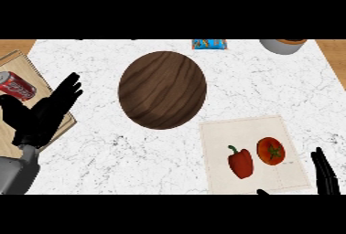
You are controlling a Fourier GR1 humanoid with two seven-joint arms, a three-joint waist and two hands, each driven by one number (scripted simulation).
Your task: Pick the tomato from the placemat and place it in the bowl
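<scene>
Though cut off low, right hand [326, 176] shows straight fingers near tomato [271, 151].

The bowl [162, 89] at upper centre looks like dark, matt grained wood. The counter [101, 160] is white veined marble. The tomato [271, 151] and pepper [240, 162] look smooth-skinned.
</scene>
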